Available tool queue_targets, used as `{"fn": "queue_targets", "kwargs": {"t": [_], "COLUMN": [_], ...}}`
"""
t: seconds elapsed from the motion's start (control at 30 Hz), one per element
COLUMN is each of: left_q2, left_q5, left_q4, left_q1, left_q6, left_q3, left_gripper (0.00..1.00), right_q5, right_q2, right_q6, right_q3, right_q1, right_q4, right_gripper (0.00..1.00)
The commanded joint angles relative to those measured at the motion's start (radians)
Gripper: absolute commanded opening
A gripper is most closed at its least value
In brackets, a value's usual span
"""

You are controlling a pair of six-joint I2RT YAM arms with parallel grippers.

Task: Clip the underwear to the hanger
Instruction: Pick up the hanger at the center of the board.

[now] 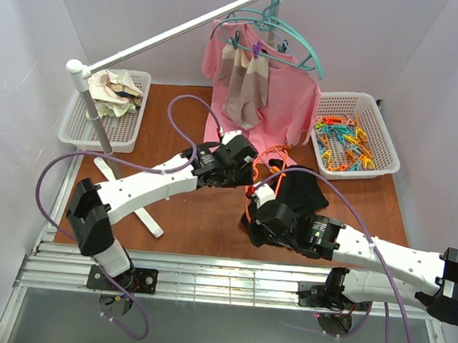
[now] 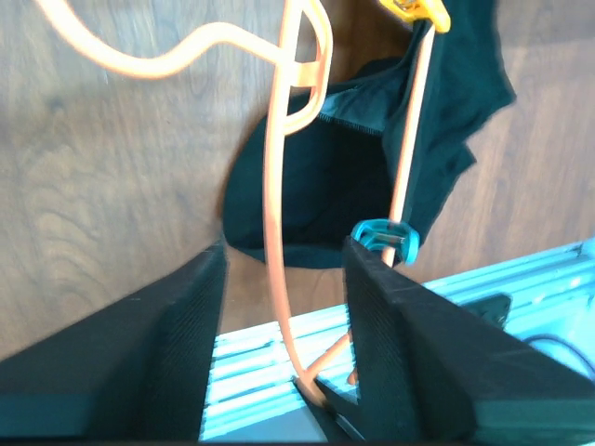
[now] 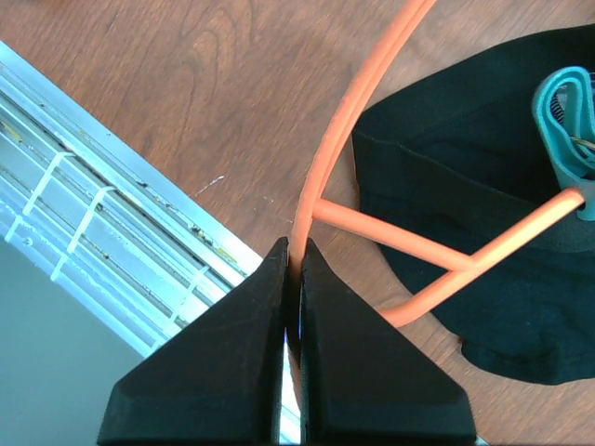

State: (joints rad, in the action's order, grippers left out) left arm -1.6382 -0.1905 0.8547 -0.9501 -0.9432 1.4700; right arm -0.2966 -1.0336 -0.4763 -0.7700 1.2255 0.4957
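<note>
The orange hanger [image 1: 274, 154] lies over the black underwear [image 1: 303, 190] on the brown table. My right gripper [image 3: 297, 253] is shut on the hanger's [image 3: 337, 139] lower arm near the table's front edge. In the right wrist view the underwear [image 3: 465, 186] lies right of it, with a teal clip [image 3: 561, 121] on the hanger's bar. My left gripper [image 2: 284, 269] is open above the hanger [image 2: 272, 186], whose arm runs between the jaws. In the left wrist view a yellow clip [image 2: 418, 11] and a teal clip [image 2: 384, 237] sit on the bar over the underwear [image 2: 325, 186].
A pink shirt [image 1: 288, 96] and a beige cloth hang from teal hangers [image 1: 292, 41] on a rack pole [image 1: 168, 38]. A white basket of clips [image 1: 352, 138] stands at the right and a basket of cloths [image 1: 111, 97] at the left. An aluminium rail [image 1: 204, 274] runs along the front.
</note>
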Motion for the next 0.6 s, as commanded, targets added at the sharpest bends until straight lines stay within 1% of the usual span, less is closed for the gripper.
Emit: {"fn": "queue_targets", "kwargs": {"t": [0.0,0.1,0.2,0.3,0.33,0.37,0.43,0.47,0.57], "left_q2": [0.118,0.165,0.239,0.352,0.382,0.443,0.498,0.556,0.63], "left_q5": [-0.024,-0.032,-0.062,-0.111,-0.154,-0.176,-0.237,-0.254,-0.297], "left_q4": [-0.049,-0.054,-0.068,-0.082,-0.085,-0.082,-0.075,-0.075,-0.086], "left_q1": [0.005,0.004,0.004,0.007,0.005,0.007,0.008,0.01,0.008], "left_q6": [-0.005,-0.009,-0.008,-0.006,-0.008,-0.012,-0.032,-0.034,-0.029], "left_q3": [-0.049,-0.091,-0.129,-0.203,-0.247,-0.264,-0.316,-0.33,-0.384], "left_gripper": [0.48,0.56,0.61,0.63,0.63,0.63,0.62,0.61,0.59], "right_q5": [-0.003,0.007,0.01,0.013,0.017,0.031,0.05,0.075,0.137], "right_q2": [0.027,0.032,0.04,0.055,0.058,0.063,0.057,0.053,0.02], "right_q6": [-0.005,-0.001,-0.001,0.004,0.005,0.013,0.019,0.028,0.034], "right_q3": [0.005,0.005,-0.009,-0.04,-0.049,-0.061,-0.101,-0.112,-0.164], "right_q1": [0.005,0.003,0.002,-0.001,-0.004,-0.014,-0.026,-0.034,-0.052], "right_q4": [-0.009,-0.016,-0.014,-0.019,-0.02,-0.026,-0.043,-0.055,-0.094], "right_gripper": [0.01,0.01,0.01,0.01,0.01,0.01,0.01,0.01,0.01]}}
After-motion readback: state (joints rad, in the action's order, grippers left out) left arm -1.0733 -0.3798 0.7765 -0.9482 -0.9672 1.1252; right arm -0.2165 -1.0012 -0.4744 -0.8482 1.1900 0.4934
